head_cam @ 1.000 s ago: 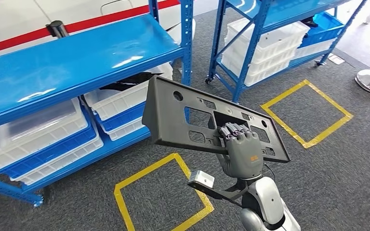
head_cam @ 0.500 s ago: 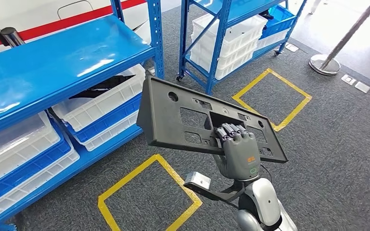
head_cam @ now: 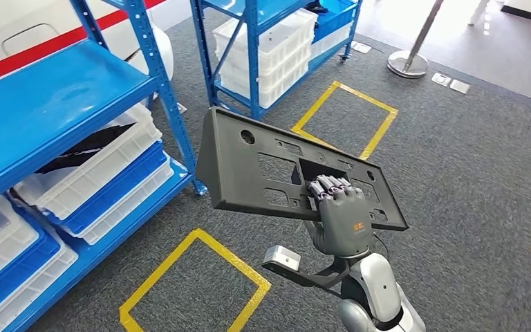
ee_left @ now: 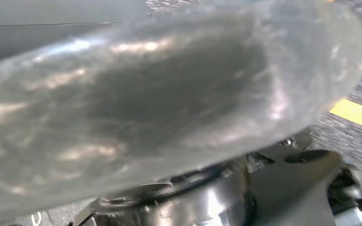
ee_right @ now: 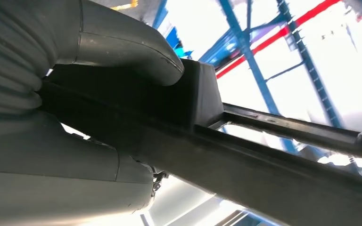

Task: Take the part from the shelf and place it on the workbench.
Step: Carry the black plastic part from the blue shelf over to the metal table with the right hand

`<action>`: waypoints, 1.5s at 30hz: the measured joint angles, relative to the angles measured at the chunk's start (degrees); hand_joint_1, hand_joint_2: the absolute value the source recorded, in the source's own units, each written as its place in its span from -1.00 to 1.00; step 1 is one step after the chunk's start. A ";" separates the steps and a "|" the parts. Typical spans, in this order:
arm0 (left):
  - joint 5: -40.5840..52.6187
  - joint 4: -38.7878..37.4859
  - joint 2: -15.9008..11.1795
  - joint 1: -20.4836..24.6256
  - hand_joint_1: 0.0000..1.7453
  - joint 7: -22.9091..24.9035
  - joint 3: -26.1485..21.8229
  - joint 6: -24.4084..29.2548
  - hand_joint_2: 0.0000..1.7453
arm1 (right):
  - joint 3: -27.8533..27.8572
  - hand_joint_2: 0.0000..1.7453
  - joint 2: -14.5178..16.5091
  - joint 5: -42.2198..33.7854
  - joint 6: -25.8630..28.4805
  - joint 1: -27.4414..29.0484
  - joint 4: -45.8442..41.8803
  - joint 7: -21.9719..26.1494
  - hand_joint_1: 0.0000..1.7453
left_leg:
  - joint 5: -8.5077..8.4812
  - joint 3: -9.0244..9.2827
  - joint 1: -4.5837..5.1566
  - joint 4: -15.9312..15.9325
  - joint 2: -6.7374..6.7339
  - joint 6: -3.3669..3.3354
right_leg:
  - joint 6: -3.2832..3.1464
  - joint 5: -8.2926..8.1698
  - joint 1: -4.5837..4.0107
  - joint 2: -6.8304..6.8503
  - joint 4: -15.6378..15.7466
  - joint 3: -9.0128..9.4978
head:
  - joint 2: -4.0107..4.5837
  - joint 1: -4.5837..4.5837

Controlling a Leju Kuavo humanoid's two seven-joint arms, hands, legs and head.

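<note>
- Fingers (head_cam: 330, 185) of my right hand (head_cam: 342, 220) hook through a rectangular opening in the part (head_cam: 263, 169), curled over its edge, and I grip it from the near side.
- From my right wrist, my thick grey thumb (ee_right: 122, 44) presses on a dark raised block of the part (ee_right: 264, 160), whose long edge runs away across the frame.
- I hold the part up in the air in front of me, well above the floor (head_cam: 470, 173), tilted so its broad face leans toward me; its far end points to the shelves.
- It is a flat, dark grey panel with a raised rim, round holes and several rectangular cut-outs.
- Off to my left stands a blue shelf (head_cam: 48, 104) with white and blue bins (head_cam: 104, 183) below its top board; one white bin holds something black.
- A second blue shelf (head_cam: 249, 41) stands farther off, stacked with white bins.
- Yellow tape squares (head_cam: 193, 290) mark the grey carpet, one just below the part, another (head_cam: 346, 114) beyond it.
- A metal post base (head_cam: 406, 63) stands on the floor at the far right.
- My left wrist camera gives a blurred grey surface close to the lens, with a yellow line (ee_left: 356, 115) on carpet past it; of my left hand's grasp I cannot tell.
</note>
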State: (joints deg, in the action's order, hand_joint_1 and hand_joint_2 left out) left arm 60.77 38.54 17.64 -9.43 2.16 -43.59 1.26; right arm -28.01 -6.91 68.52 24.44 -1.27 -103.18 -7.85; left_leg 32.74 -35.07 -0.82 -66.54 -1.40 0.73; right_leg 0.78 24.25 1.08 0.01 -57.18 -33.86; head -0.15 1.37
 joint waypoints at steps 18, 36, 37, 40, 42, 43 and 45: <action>14.24 -0.96 -0.37 1.97 -1.00 -6.25 -12.25 -4.25 -1.00 | -1.18 1.00 0.72 6.20 -2.87 -1.57 0.66 -3.98 1.00 | -4.85 2.51 -0.15 7.10 0.13 -2.40 | 1.64 5.45 -0.22 -0.60 -17.32 -10.53 | 0.00 -0.42; 26.02 4.40 1.65 1.24 -1.00 -6.32 -18.85 -6.73 -1.00 | 5.09 1.00 -3.03 8.43 2.02 12.90 -6.22 -4.77 1.00 | -0.61 -1.18 -0.26 -2.63 2.41 0.16 | -0.45 -0.16 -0.23 -4.13 -0.53 -0.34 | 0.00 0.24; 26.27 4.48 1.67 1.29 -1.00 -6.33 -19.00 -6.73 -1.00 | 5.33 1.00 -3.15 8.44 2.10 13.34 -6.45 -4.80 1.00 | -2.39 0.50 -0.53 1.18 3.91 0.19 | -0.30 -0.08 -0.24 -4.97 -0.72 -0.35 | 0.00 0.25; 26.70 4.66 1.78 1.64 -1.00 -6.38 -19.45 -6.72 -1.00 | 5.90 1.00 -3.49 8.51 2.30 14.05 -7.10 -4.82 1.00 | -3.85 2.70 -0.59 6.38 6.30 -0.27 | 0.64 0.06 -0.30 -6.94 -1.15 -0.94 | 0.00 0.15; 26.77 4.88 1.89 1.89 -1.00 -6.40 -19.56 -6.72 -1.00 | 6.07 1.00 -3.68 8.57 2.32 14.48 -7.48 -4.83 1.00 | -4.16 2.84 -0.28 6.69 4.84 -1.15 | 1.40 -0.13 -0.10 -7.55 -1.13 -1.57 | 0.00 0.12; 26.79 4.99 1.94 1.92 -1.00 -6.42 -19.59 -6.72 -1.00 | 6.10 1.00 -3.77 8.58 2.32 14.65 -7.66 -4.83 1.00 | -4.34 2.94 -0.27 6.88 4.17 -1.60 | 1.61 0.08 -0.15 -6.65 -1.73 -2.08 | 0.00 0.10; 26.79 5.15 2.02 1.91 -1.00 -6.45 -19.75 -6.69 -1.00 | 6.17 1.00 -3.95 8.59 2.33 14.76 -7.91 -4.83 1.00 | -4.55 3.10 -0.28 7.20 2.65 -2.43 | 1.49 2.04 -0.35 -3.39 -6.19 -4.53 | 0.00 -0.12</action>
State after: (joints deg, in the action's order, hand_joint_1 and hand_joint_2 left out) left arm 87.56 43.69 19.66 -7.52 -4.29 -63.34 -5.44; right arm -21.83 -10.86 77.11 26.77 13.49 -111.08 -12.68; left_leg 28.19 -31.97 -1.09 -59.34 1.25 -1.70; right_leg 2.28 26.30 0.73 -3.38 -63.37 -38.39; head -0.15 1.25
